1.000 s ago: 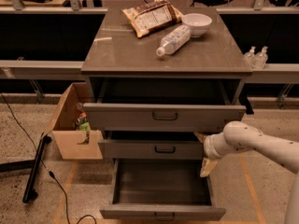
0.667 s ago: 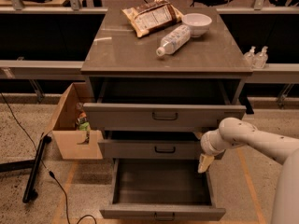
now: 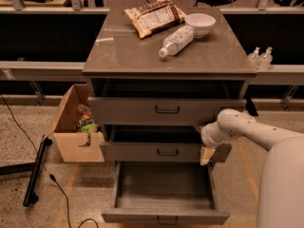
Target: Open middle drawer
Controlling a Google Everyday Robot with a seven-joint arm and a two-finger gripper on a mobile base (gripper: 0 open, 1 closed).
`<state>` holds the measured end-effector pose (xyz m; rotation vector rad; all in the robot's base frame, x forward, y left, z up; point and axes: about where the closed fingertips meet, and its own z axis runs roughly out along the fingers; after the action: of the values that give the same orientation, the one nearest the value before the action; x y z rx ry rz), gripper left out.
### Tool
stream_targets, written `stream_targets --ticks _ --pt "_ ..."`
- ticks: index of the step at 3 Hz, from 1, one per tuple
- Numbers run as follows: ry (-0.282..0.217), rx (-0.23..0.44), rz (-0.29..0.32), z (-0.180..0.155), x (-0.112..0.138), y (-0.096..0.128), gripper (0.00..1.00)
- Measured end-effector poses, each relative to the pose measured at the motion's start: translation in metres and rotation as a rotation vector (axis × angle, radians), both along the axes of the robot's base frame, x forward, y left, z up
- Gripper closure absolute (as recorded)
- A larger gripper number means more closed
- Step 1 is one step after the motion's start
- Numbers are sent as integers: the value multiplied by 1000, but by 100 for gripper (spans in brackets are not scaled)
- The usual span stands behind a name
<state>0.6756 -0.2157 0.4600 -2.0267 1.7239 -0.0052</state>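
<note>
The middle drawer is a shallow grey front panel with a small dark pull handle at its centre. It stands out a little from the cabinet, with a dark gap above it. My gripper hangs down at the right end of this drawer's front, right of the handle, on the end of my white arm, which comes in from the right. The top drawer is also partly out. The lowest drawer is pulled far out and looks empty.
On the cabinet top lie a snack bag, a white bowl and a plastic bottle. An open cardboard box stands on the floor at the left. A dark pole and cable lie further left.
My gripper has moved slightly left along the right end of the middle drawer's front. The top drawer has moved partly back in; the other drawers have not visibly moved.
</note>
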Motion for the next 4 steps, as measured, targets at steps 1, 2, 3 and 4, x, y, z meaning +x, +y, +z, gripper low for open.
stream_targets --ticks 1,2,3,4 --pt "19 -8 20 -3 4 4 0" --pt "70 -10 33 -11 -7 8 0" --pt "114 -12 28 -18 -21 8 16" --pt "162 -12 22 -26 -37 5 39"
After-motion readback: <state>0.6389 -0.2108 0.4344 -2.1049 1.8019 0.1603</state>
